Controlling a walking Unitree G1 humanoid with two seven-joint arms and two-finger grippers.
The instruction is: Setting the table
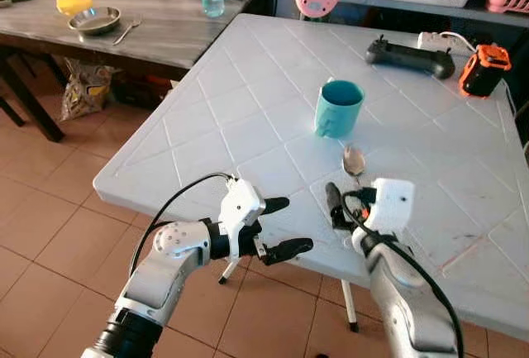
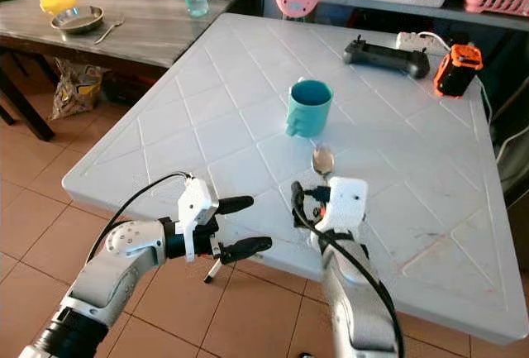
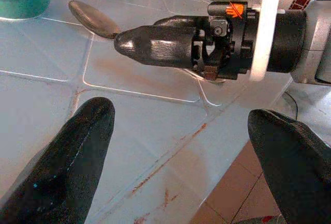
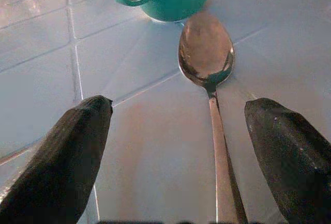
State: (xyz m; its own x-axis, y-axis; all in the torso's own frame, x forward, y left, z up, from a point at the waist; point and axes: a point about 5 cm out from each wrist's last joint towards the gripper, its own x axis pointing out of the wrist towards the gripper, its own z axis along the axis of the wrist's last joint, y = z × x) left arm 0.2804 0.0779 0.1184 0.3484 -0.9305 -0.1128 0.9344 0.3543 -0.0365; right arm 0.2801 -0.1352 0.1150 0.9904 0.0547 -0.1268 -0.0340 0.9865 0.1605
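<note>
Right now the spoon (image 4: pixel 209 74) lies flat on the white counter (image 1: pixel 248 110), bowl pointing at the teal mug (image 1: pixel 337 108) and just short of its base, handle running back toward the robot. That reads as a place setting taking shape: mug first, spoon beside it.

The right pincer (image 4: pixel 181 146) sits low over the spoon handle, its two black fingers spread wide, the handle lying nearer one finger than the other and touching neither as far as I can see. I judge it has either just let the spoon down or is lining up on it; which, I cannot say.

The left pincer (image 1: pixel 279 227) hovers at the near edge of the counter, also spread and holding nothing, pointed across at the right one, probably kept close so it can help.

Much is hard to read. From the head views the right wrist housing covers most of the spoon handle, so only the bowl peeks out beyond it. The handle's end is cut off in the right wrist view.

On the wooden counter (image 1: pixel 165 23) behind stand a metal dish (image 1: pixel 93 20) and what looks like a fork, perhaps more to fetch. A black controller (image 1: pixel 409 56) and an orange-and-black gadget (image 1: pixel 483 69) lie at the far edge of the white counter.
</note>
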